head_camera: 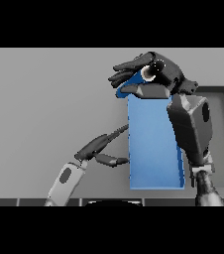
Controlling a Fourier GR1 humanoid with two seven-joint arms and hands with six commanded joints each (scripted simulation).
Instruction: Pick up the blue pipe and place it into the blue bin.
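Blue pipe [125,85]: clamped in curled right hand [143,74] directly above blue bin's [153,144] far end; left hand [100,149], fingers straight, beside bin's left wall.

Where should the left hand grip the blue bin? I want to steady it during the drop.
Judging by its pose, the blue bin is best gripped on its long left wall: the left hand is already beside it, while the right hand occupies the far end.

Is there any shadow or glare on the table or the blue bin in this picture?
Head view: even, soft light, with no glare on the grey table or the blue bin; no clear cast shadows either; the right hand and its forearm hide the bin's far end and right side; the left hand shows plainly.
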